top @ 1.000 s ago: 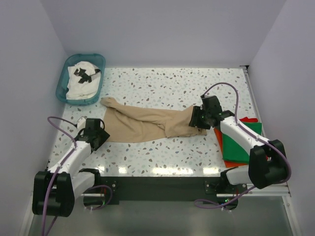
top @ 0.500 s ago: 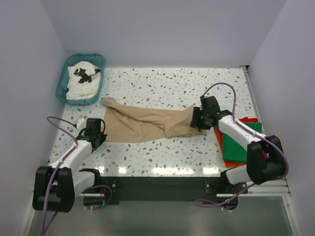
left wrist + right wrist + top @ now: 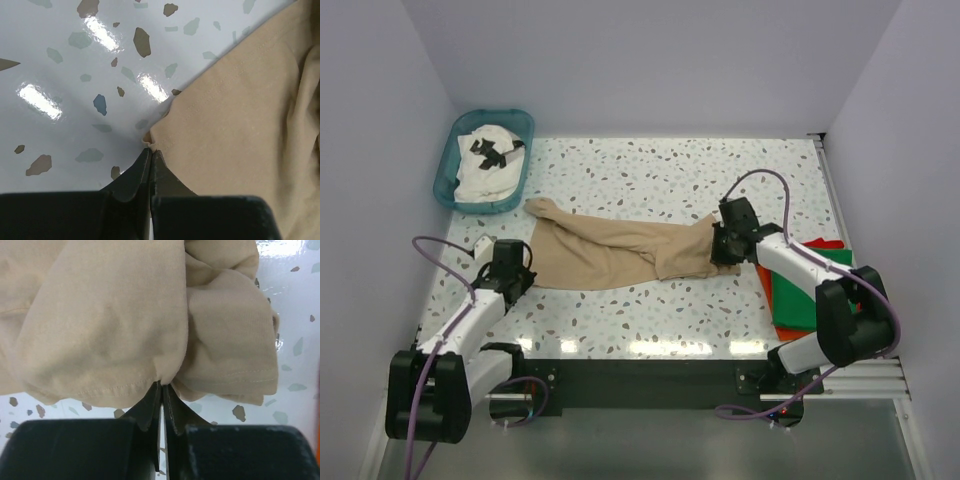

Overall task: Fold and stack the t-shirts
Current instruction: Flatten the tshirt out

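The left gripper [image 3: 150, 151] has its fingers pressed together on the near-left corner of the tan shirt [image 3: 240, 125]. The right gripper [image 3: 161, 388] is likewise pinched shut, on a bunched hem at the shirt's right end. The shirt lies stretched between them across the middle of the table [image 3: 650, 170], rumpled, with one sleeve poking toward the far left.

Just beside the right gripper, under that arm, the green shirt [image 3: 795, 305] lies flat on the red shirt [image 3: 786, 331] at the table's right edge. The tan cloth stops just short of them.

At the far-left corner stands a teal basket [image 3: 445, 180] with the white shirt [image 3: 485, 178] heaped inside, black print uppermost. It sits apart from the tan sleeve.

The table is glossy white terrazzo with dark flecks, closed in by plain pale walls [image 3: 650, 60] on three sides.
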Action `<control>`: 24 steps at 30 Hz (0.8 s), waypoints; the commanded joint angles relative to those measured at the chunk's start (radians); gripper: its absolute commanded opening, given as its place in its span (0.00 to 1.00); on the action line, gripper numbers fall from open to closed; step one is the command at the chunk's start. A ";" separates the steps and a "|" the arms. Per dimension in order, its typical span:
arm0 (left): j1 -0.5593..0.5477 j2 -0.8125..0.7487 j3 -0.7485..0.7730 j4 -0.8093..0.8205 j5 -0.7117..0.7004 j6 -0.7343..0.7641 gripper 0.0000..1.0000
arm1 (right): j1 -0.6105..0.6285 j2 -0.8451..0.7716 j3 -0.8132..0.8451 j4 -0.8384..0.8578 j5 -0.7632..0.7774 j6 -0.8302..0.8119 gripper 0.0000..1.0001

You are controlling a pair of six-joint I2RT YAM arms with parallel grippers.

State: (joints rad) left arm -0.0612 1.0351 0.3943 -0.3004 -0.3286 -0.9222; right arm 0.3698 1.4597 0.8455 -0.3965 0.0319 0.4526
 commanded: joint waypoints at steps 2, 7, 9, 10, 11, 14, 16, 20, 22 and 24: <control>-0.002 -0.043 0.040 -0.006 -0.023 0.036 0.00 | 0.008 -0.056 0.063 -0.014 -0.030 0.015 0.00; 0.000 -0.063 0.048 -0.009 -0.024 0.043 0.00 | 0.008 -0.090 0.161 -0.053 -0.101 0.037 0.00; 0.000 -0.061 0.055 -0.011 -0.023 0.048 0.00 | 0.004 -0.065 0.241 -0.067 -0.104 0.044 0.00; 0.000 -0.060 0.057 -0.013 -0.023 0.051 0.00 | 0.000 -0.046 0.274 -0.076 -0.105 0.044 0.00; 0.000 -0.060 0.061 -0.014 -0.023 0.052 0.00 | -0.003 -0.007 0.306 -0.084 -0.107 0.044 0.00; 0.000 -0.064 0.071 -0.022 -0.026 0.060 0.00 | -0.026 0.095 0.447 -0.090 -0.104 0.054 0.00; 0.000 -0.069 0.071 -0.020 -0.013 0.060 0.00 | -0.045 0.152 0.561 -0.090 -0.125 0.060 0.00; 0.000 -0.076 0.069 -0.026 0.000 0.066 0.00 | -0.095 0.310 0.749 -0.088 -0.113 0.084 0.00; 0.000 -0.078 0.071 -0.032 0.000 0.069 0.00 | -0.126 0.401 0.843 -0.075 -0.118 0.107 0.00; 0.001 -0.079 0.072 -0.040 0.005 0.071 0.00 | -0.143 0.482 0.913 -0.058 -0.115 0.123 0.00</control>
State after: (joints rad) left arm -0.0612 0.9737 0.4244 -0.3313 -0.3229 -0.8711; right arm 0.2584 1.8645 1.6535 -0.4725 -0.0750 0.5323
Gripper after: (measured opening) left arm 0.018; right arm 0.012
